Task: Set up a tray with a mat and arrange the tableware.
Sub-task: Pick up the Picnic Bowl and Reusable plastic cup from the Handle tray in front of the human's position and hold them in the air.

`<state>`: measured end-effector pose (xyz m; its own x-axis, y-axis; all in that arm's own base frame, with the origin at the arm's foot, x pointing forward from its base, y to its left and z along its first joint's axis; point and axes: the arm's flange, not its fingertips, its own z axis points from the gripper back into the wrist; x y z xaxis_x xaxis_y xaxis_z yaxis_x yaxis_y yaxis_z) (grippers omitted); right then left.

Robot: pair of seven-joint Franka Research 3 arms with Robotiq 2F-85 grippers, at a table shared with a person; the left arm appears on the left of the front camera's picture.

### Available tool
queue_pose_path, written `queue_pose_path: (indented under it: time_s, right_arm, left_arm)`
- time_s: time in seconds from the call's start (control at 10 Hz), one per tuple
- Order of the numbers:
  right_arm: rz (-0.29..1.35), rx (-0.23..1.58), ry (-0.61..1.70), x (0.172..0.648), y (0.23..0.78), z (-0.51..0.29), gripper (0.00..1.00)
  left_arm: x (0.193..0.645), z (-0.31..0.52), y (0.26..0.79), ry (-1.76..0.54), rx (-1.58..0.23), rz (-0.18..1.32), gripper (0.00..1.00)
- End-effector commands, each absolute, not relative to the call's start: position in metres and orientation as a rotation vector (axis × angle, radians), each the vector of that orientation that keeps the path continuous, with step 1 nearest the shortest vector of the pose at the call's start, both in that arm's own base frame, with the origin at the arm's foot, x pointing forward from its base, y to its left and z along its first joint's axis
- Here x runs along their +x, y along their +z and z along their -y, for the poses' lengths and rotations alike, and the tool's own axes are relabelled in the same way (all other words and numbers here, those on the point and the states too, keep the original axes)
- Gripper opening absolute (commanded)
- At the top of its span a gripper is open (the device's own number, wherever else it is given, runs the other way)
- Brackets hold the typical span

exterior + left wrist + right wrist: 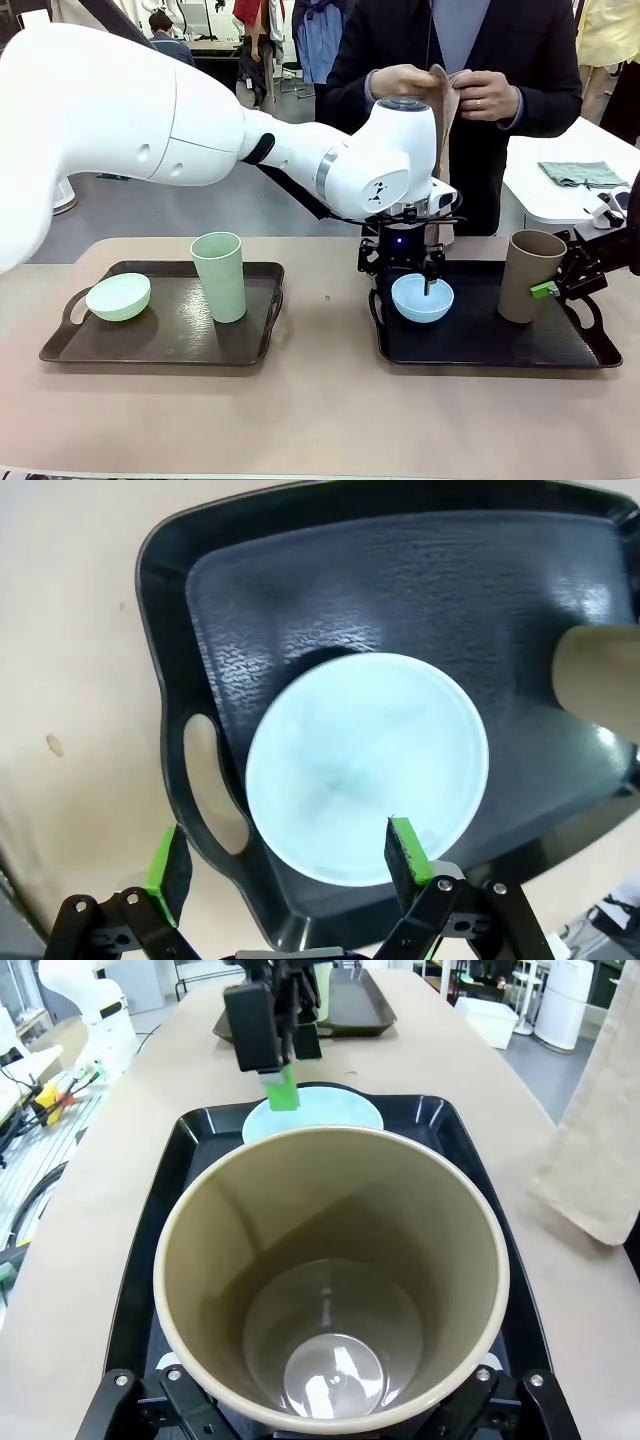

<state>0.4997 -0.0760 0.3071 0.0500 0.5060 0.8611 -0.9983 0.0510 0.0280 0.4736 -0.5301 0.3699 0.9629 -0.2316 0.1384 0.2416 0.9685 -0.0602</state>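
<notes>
Left gripper [287,858] hangs released, jaws wide. One green pad is over the inside of the pale blue bowl [422,298] directly beneath it, and the other is outside the bowl's rim, above the tray's handle slot. Right gripper [545,288] has its jaws spread to full width around the brown cup [525,275]. One green pad lies against the cup's side, but the other is hidden behind its wall, so I cannot tell whether the cup is clamped or merely standing between the fingers. The cup leans a little toward this gripper.

Counted: two bowls, two cups, two trays. Bowl and brown cup both sit in the black tray [480,355] under the two grippers, well apart from each other. Far off to the left gripper's side, the dark brown tray [170,340] carries the pale green bowl [118,297] and the pale green cup [219,275] — upright, close together but apart.

Beyond the left gripper, a person's two hands [400,80] hold up a beige cloth [447,100].

Both trays rest on a matte tan table [320,420]. Behind the right gripper stands a white table [540,185] with one folded grey-green cloth [582,173] — then grey floor and hanging garments.
</notes>
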Motion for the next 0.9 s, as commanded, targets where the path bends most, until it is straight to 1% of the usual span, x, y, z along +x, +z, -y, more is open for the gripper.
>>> queue_pose_path:
  time_s: [0.0, 0.1, 0.2, 0.3, 0.4, 0.5, 0.6, 0.7, 0.8]
  right_arm:
    - [0.827, 0.798, 1.373, 0.5028, 0.3014, 0.0724, 1.0]
    - [0.833, 0.791, 1.375, 0.5043, 0.302, 0.0719, 1.0]
    - [0.843, 0.795, 1.391, 0.5042, 0.301, 0.0719, 1.0]
    - [0.851, 0.799, 1.412, 0.5038, 0.2997, 0.0725, 0.4]
    - [0.849, 0.803, 1.409, 0.5035, 0.2979, 0.0728, 0.4]
    - [0.854, 0.801, 1.404, 0.5039, 0.2975, 0.0728, 0.0]
    - [0.854, 0.8, 1.405, 0.5039, 0.2973, 0.0725, 0.38]
    - [0.855, 0.797, 1.407, 0.5041, 0.2973, 0.0724, 0.0]
    - [0.859, 0.797, 1.409, 0.5041, 0.2971, 0.0724, 0.0]
  left_arm:
    - [0.4797, 0.5344, 0.3631, -0.201, -0.087, 0.139, 1.0]
    - [0.4835, 0.5347, 0.3592, -0.208, -0.1, 0.144, 1.0]
    - [0.484, 0.5352, 0.356, -0.212, -0.103, 0.164, 0.95]
    - [0.4839, 0.5356, 0.3566, -0.222, -0.113, 0.188, 0.4]
    - [0.4826, 0.534, 0.3575, -0.226, -0.108, 0.188, 0.35]
    - [0.4828, 0.5337, 0.3579, -0.229, -0.102, 0.186, 0.0]
    - [0.4823, 0.5341, 0.3575, -0.231, -0.101, 0.182, 0.0]
    - [0.482, 0.5346, 0.3558, -0.234, -0.096, 0.177, 0.0]
    - [0.4824, 0.5351, 0.3557, -0.237, -0.093, 0.176, 0.15]
